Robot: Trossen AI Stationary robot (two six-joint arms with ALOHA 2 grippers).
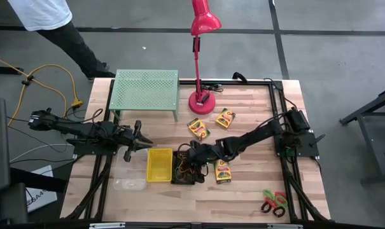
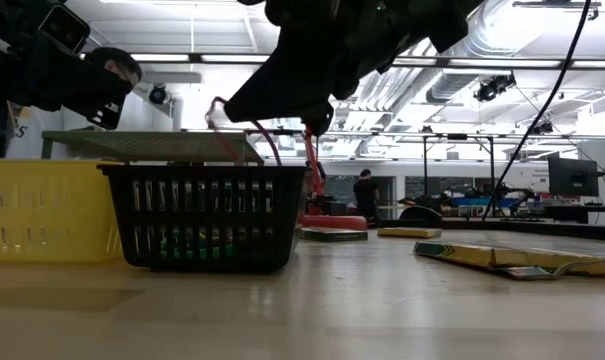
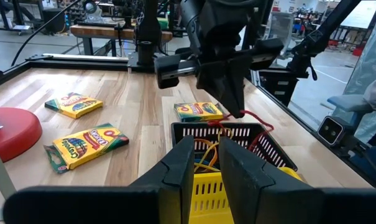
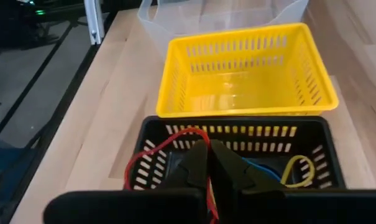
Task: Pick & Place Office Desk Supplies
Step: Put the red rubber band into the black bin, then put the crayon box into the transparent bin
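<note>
I hold right gripper (image 4: 209,163) over black mesh plastic bin (image 4: 312,134), fingers pinched on thin red loop (image 4: 151,155), limp, half draped over bin rim. Best move, I judge: lower inside walls before release so loop can't snag. Left gripper (image 3: 206,163) waits near yellow slotted bin (image 4: 247,65), fingers slightly parted, empty.

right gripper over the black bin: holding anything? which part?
Yes. The right gripper is shut on a red loop, pinching its strand above the black mesh bin; the loop's free part drapes over the bin's rim. Left gripper holds nothing.
</note>
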